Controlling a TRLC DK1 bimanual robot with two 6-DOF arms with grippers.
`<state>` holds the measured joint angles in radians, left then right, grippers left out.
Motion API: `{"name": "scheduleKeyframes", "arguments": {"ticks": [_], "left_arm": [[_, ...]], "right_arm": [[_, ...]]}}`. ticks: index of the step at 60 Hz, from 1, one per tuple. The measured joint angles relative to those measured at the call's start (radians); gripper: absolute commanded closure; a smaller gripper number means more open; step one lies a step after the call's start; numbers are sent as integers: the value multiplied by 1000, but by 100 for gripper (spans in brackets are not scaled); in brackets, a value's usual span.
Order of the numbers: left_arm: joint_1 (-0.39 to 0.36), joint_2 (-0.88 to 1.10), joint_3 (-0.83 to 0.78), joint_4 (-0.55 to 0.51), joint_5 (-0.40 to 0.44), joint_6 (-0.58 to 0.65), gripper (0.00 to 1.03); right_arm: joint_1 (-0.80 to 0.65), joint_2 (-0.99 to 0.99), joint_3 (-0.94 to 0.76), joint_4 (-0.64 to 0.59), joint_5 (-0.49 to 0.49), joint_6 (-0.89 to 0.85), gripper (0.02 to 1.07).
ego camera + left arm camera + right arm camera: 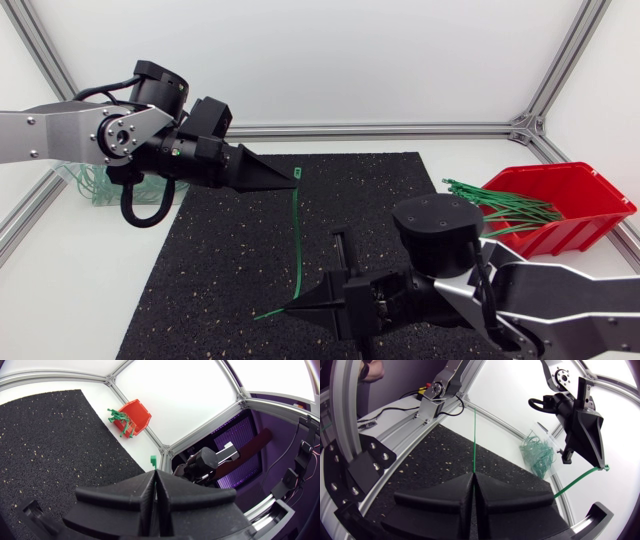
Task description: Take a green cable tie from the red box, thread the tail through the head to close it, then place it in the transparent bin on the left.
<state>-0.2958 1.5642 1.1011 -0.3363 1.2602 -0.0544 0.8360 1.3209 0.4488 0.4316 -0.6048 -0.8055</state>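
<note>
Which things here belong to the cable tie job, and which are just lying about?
Part of the job: green cable tie, pinched by left gripper and right gripper; red box with spare ties; transparent bin.
Just lying about: black mat, under the work.

Bright, even light is glaring off the white table (70,270); wrist views are bending at their edges, the near jaws perhaps blurring.
</note>
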Motion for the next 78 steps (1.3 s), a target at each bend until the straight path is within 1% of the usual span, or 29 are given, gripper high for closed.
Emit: {"name": "scheduleKeyframes", "arguments": {"ticks": [4,9,14,20,30,35,40,45,50,55,57,60,62,67,70,78], "left_arm": [[0,-7,-11,0,0,7,99],[0,-22,-28,0,0,19,99],[0,-47,-52,5,0,30,99],[-1,-85,-86,22,0,31,99],[-3,-164,-137,53,0,32,99],[-10,-208,-166,74,0,32,99],[-23,-250,-191,110,0,23,99],[-35,-303,-229,189,-4,-20,99],[-53,-357,-284,348,-32,-109,99],[-65,-394,-350,576,-43,-248,99],[-68,-402,-376,669,-61,-308,99],[-72,-406,-400,741,-77,-370,99],[-76,-408,-412,763,-88,-400,99],[-85,-408,-431,779,-99,-444,99],[-89,-407,-438,782,-114,-452,99],[-92,-407,-448,783,-122,-470,99]], "right_arm": [[20,-58,31,-106,-5,45,102],[35,-129,75,-203,-32,117,102],[39,-173,131,-297,-82,207,102],[35,-201,185,-373,-150,302,102],[28,-209,278,-546,-255,412,102],[25,-221,318,-598,-276,491,102],[12,-244,349,-605,-291,619,102],[-2,-275,366,-601,-294,750,102],[-16,-306,367,-564,-303,903,102],[-30,-328,367,-540,-308,1028,102],[-35,-333,367,-531,-308,1075,102],[-40,-336,367,-524,-312,1123,102],[-41,-336,367,-521,-318,1152,102],[-41,-327,374,-517,-338,1211,102],[-41,-319,383,-517,-348,1242,102],[-41,-298,417,-502,-364,1324,102]]}}
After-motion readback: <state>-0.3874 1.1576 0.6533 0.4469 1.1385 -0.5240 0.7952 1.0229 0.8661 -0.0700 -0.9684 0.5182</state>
